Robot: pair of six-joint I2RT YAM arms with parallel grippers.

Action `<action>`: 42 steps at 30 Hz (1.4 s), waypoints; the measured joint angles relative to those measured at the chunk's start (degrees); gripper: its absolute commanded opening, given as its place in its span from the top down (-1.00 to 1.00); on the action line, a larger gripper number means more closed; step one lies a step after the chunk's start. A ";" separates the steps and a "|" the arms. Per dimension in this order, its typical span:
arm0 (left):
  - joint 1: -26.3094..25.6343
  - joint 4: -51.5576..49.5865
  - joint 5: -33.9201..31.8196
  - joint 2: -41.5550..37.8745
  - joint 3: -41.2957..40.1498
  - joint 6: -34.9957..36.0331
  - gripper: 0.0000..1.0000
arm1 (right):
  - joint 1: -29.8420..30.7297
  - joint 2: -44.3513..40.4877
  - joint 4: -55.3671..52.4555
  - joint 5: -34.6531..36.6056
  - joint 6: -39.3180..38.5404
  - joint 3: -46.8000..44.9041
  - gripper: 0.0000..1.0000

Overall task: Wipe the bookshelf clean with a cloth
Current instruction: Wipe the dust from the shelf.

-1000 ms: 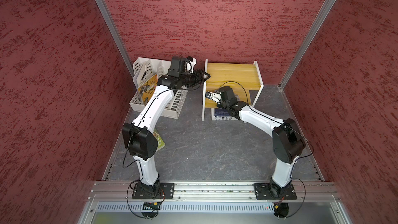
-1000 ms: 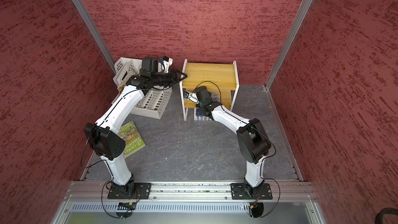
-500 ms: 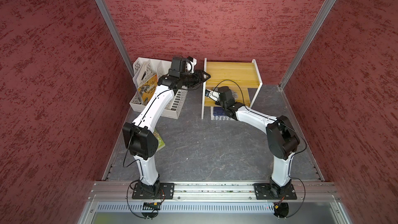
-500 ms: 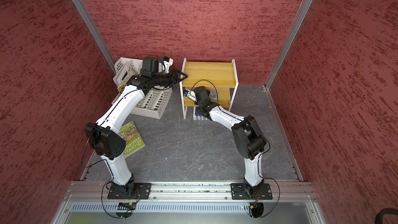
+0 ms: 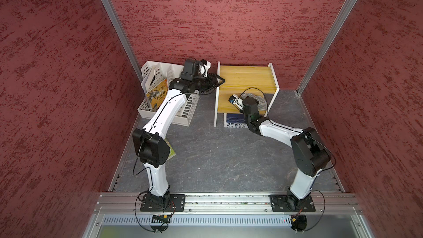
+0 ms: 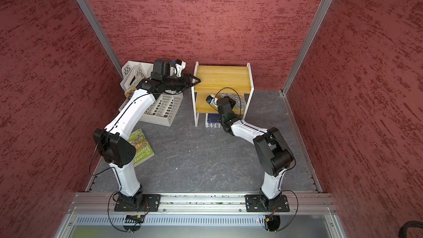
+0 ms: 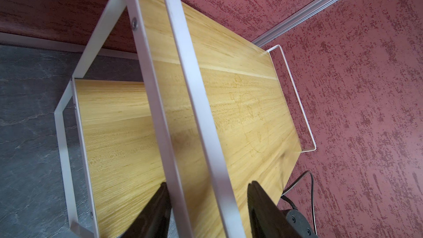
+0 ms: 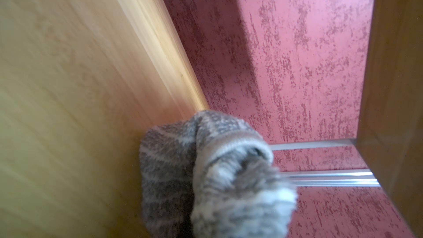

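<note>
The bookshelf (image 5: 246, 76) (image 6: 220, 77) stands against the back wall, with yellow boards between white side panels. My left gripper (image 5: 220, 81) (image 7: 208, 183) sits at its left side panel (image 7: 196, 101). The jaws are open astride the panel's two white bars, with a narrow gap at one finger (image 7: 263, 204). My right gripper (image 5: 251, 99) is on the lower board (image 5: 225, 105), shut on the bunched striped grey-beige cloth (image 5: 261, 102) (image 6: 240, 101) (image 8: 206, 170). The cloth presses on the board and hides the right fingers.
A white perforated file organizer (image 5: 183, 115) (image 6: 160, 111) holding booklets stands left of the shelf, under my left arm. A green-covered book (image 6: 140, 147) lies on the floor by the left elbow. A blue book (image 5: 235, 121) lies under the shelf. Red walls enclose three sides.
My right wrist has slid to the right along the lower board with the cloth, and its elbow swung right. The left gripper stayed at the side panel, its jaws slightly narrower.
</note>
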 measured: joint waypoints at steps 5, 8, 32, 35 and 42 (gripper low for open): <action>-0.04 -0.22 0.04 0.02 0.09 0.00 -0.09 | -0.55 -0.39 -0.57 0.98 1.33 -0.28 1.00; -0.04 -0.24 0.17 0.02 0.09 0.00 -0.09 | -0.02 -0.42 -2.89 0.46 3.15 0.70 1.00; -0.26 -2.01 -0.39 1.11 0.42 0.22 -0.07 | 8.96 8.17 -12.96 -4.46 21.03 13.64 1.00; -0.22 -1.97 -0.48 1.11 0.39 0.26 -0.07 | 9.03 9.07 -8.13 -2.23 17.73 12.59 1.00; -0.76 -1.95 -0.33 1.11 0.39 0.28 -0.05 | 8.37 7.89 2.45 0.96 10.54 6.62 1.00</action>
